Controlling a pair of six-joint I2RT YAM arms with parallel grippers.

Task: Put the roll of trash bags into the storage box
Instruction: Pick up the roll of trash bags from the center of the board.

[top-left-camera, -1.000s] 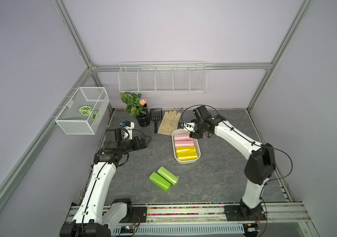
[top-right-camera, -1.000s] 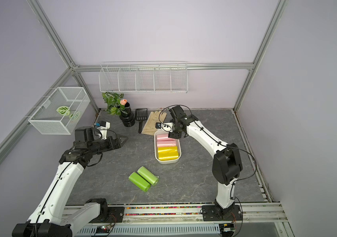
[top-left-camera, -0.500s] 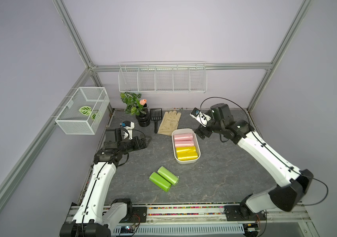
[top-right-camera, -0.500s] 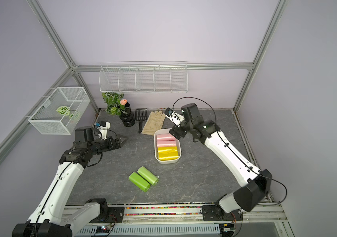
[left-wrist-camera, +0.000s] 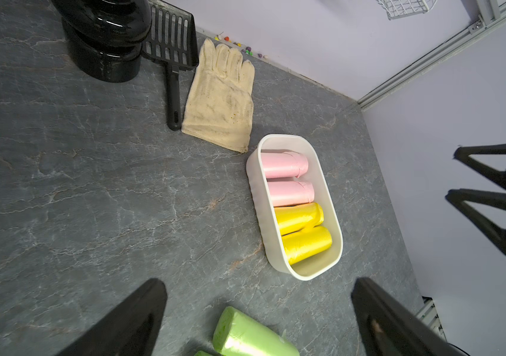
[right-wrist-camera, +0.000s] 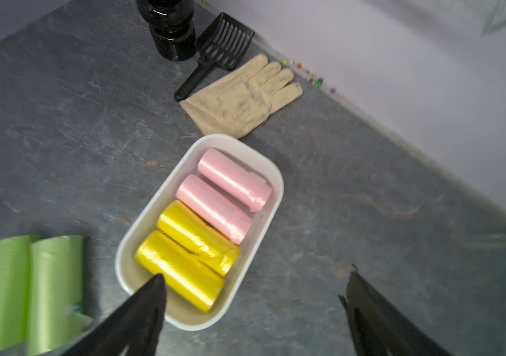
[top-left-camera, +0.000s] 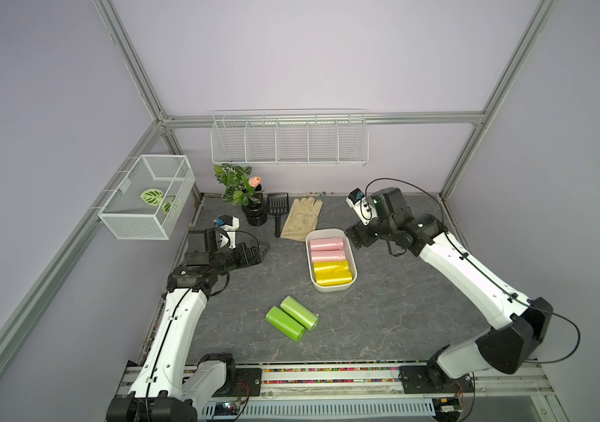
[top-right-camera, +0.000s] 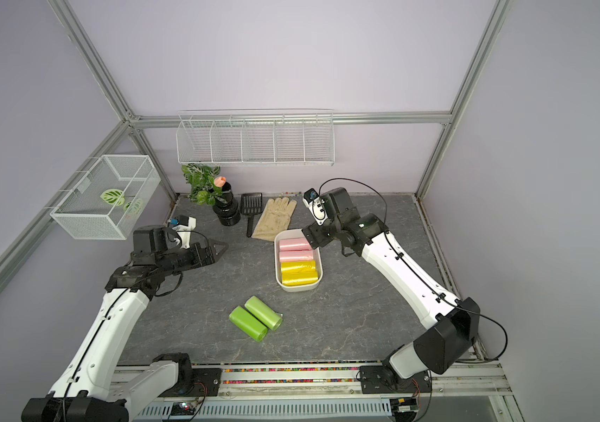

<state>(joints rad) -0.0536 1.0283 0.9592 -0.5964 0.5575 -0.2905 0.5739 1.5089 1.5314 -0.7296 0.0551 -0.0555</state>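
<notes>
The white storage box [top-left-camera: 331,287] [top-right-camera: 300,287] [left-wrist-camera: 256,200] [right-wrist-camera: 181,311] lies mid-table with two pink rolls [top-left-camera: 327,243] and two yellow rolls [top-left-camera: 332,272] side by side in it. Two green rolls of trash bags [top-left-camera: 293,318] [top-right-camera: 256,318] [left-wrist-camera: 251,336] [right-wrist-camera: 30,292] rest touching each other on the table, nearer the front. My right gripper [top-left-camera: 352,239] [top-right-camera: 309,237] [right-wrist-camera: 255,276] hangs open and empty just right of the box's far end. At the table's left, my left gripper [top-left-camera: 261,251] [top-right-camera: 220,248] [left-wrist-camera: 259,282] is open and empty, pointing toward the box.
A beige glove [top-left-camera: 302,219], a black scoop [top-left-camera: 277,208] and a black pot with a plant [top-left-camera: 254,213] lie behind the box. A wire-mesh basket [top-left-camera: 147,197] hangs on the left wall and a long wire rack [top-left-camera: 289,140] on the back wall.
My right gripper has drawn away from over the box's far end to its right side, jaws wide, and its arm has swung out to the right. The left arm has not moved.
</notes>
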